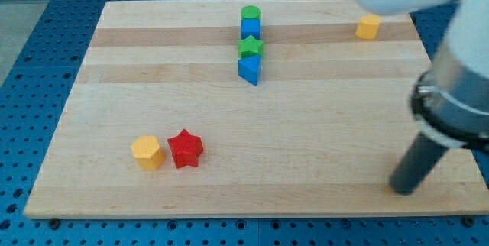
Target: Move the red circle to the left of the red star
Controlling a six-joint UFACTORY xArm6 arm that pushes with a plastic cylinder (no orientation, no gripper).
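Light wooden surface [321,124] on blue perforated base [30,85], red star [186,148] at lower left touching yellow hexagon [147,153], red circle not visible, my tip [403,189] far right, end effector in view.

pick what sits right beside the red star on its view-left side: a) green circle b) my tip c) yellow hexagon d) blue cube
c: the yellow hexagon sits just to the view's left of the red star, while my tip is far off near the view's bottom right.
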